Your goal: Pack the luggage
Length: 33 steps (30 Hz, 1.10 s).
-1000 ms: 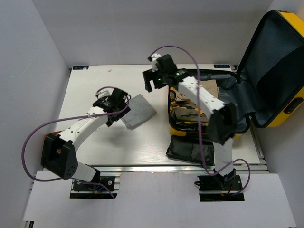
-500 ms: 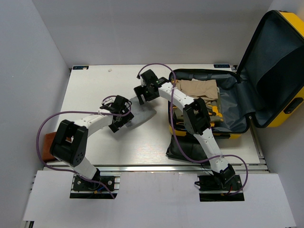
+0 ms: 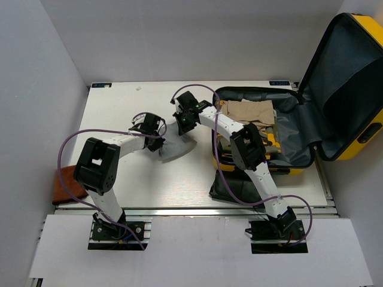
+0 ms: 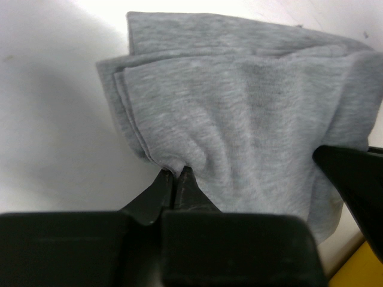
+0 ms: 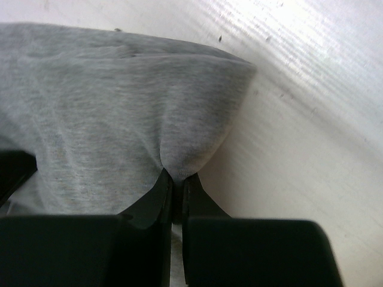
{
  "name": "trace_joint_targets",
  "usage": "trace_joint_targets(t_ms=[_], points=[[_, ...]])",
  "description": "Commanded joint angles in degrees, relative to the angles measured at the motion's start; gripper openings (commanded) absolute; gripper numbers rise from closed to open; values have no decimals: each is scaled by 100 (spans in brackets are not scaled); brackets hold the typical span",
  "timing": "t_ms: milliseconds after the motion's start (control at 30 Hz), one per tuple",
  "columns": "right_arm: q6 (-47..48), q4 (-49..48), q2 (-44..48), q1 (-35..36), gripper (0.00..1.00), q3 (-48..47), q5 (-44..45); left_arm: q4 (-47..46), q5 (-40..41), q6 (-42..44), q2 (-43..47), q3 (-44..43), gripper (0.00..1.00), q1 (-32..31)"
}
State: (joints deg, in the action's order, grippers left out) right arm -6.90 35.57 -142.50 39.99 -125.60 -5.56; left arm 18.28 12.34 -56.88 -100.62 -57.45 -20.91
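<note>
The yellow luggage point(image 3: 359, 140) lies open at the right of the table, its lid raised, with tan and camouflage clothes inside. A folded grey cloth point(image 3: 175, 145) lies on the table left of it. My left gripper point(image 3: 159, 133) is shut on the cloth's left edge; in the left wrist view the grey cloth point(image 4: 251, 131) bunches at the closed left gripper point(image 4: 177, 173). My right gripper point(image 3: 182, 128) is shut on the cloth's far edge; the right wrist view shows the grey cloth point(image 5: 108, 119) pinched at the closed right gripper point(image 5: 178, 178).
A flat black pouch point(image 3: 234, 190) lies on the table in front of the luggage. A brown item point(image 3: 64, 184) sits at the table's left edge beside the left arm. Grey walls enclose the table on the left and back.
Both grippers came down onto the grey cloth and shut on its edges. The right arm moved slightly left and down beside the luggage; the cloth is now bunched between the two grippers.
</note>
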Motion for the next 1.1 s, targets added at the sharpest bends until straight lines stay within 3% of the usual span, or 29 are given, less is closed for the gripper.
trace_joint_targets(t_ms=[0,167,367,533,767,1067], points=[[136,144,669,88,0,211,-305,-333,-574,588,-344,-107,0,-63],[276,-191,1794,88,0,510,-156,-888,-820,1328,296,-188,0,-203],[338,-288,2761,71,0,791,204,-1564,-1031,1706,1702,-29,0,-265],[286,89,3148,-79,0,704,1188,-1986,-1460,1917,2160,-204,0,-440],[197,310,3509,-641,0,818,1848,-1978,-2007,2111,1186,-1504,0,-800],[39,266,4230,-2011,0,1933,2077,-1487,-2446,2391,-765,-3973,0,-1381]])
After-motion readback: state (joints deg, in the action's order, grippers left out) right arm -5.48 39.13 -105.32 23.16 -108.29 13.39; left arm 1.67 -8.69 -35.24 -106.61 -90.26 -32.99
